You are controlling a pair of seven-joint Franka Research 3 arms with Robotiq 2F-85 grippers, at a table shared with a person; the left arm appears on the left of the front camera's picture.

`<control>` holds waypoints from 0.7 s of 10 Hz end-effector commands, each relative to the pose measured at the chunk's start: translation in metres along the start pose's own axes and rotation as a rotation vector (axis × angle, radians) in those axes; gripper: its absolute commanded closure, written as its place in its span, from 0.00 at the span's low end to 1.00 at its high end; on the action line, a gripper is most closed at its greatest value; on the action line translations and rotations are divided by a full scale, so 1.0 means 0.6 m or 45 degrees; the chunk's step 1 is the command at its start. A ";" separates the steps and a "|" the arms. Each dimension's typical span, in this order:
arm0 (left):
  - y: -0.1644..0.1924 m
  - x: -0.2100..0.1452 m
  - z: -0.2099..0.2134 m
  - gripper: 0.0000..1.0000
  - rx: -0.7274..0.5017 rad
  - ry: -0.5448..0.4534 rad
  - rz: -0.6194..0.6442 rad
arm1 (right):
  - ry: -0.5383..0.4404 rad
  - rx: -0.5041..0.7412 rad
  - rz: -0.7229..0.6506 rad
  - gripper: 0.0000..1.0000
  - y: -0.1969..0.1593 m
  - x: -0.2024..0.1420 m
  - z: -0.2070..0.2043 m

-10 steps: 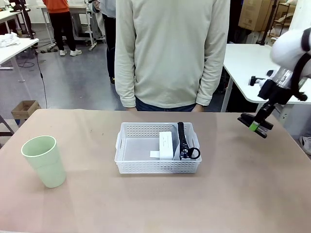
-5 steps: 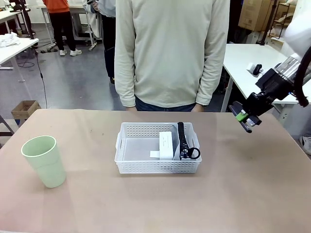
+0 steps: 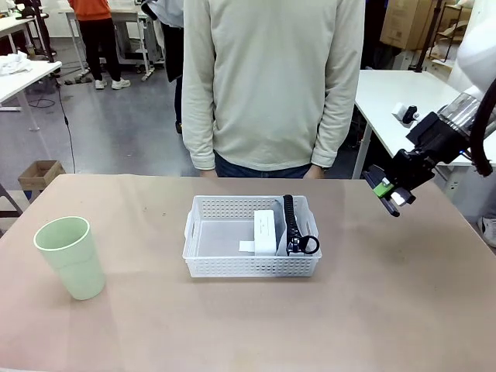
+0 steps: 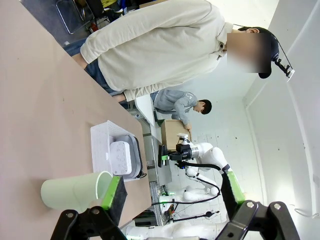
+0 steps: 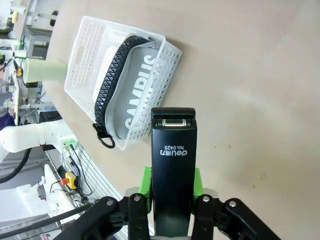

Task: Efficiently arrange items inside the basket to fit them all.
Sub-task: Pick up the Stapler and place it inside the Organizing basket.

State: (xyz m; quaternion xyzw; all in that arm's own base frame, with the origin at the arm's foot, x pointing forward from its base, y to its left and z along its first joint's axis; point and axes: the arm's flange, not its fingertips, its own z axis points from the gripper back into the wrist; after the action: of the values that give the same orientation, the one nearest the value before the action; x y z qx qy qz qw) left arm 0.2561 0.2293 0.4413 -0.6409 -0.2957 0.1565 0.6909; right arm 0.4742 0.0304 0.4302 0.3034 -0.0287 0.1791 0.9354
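**Front view:** the right gripper [image 3: 385, 190] hung above the table [image 3: 387, 302], right of the basket [image 3: 248, 267]. The basket held the box [image 3: 265, 231] and pouch [image 3: 293, 221], and the cup [image 3: 71, 256] stood well left.

**Left wrist view:** the left gripper [image 4: 170, 197] was spread and empty.

**Right wrist view:** the jaws pinched the slab [image 5: 173, 150]. The step in hand was probably carrying it in; the next move called for the free space left of the box.

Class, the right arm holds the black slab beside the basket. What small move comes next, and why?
Probably swing the right arm left to bring the black slab over the basket, where the left half is bare. The jaws are shut on the slab, in the air right of it; its right side holds the white box and the pouch on edge.
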 end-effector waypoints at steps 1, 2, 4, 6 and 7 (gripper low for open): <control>-0.001 -0.001 0.002 0.00 -0.013 0.009 -0.021 | -0.001 -0.001 -0.001 0.63 0.003 -0.001 0.001; -0.001 -0.001 0.002 0.00 -0.013 0.009 -0.021 | -0.047 -0.140 0.032 0.63 0.061 0.012 -0.011; -0.001 -0.001 0.002 0.00 -0.013 0.009 -0.021 | -0.052 -0.194 0.193 0.63 0.188 0.023 -0.035; -0.001 -0.001 0.002 0.00 -0.013 0.009 -0.021 | 0.003 -0.172 0.354 0.63 0.292 0.033 -0.084; -0.001 -0.001 0.002 0.00 -0.013 0.009 -0.021 | 0.029 -0.228 0.354 0.63 0.332 0.042 -0.113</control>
State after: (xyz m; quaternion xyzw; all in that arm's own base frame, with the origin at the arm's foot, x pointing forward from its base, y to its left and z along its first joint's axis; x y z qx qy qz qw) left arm 0.2560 0.2294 0.4412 -0.6410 -0.2958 0.1565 0.6908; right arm 0.4163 0.2180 0.4967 0.2356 -0.0775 0.3129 0.9168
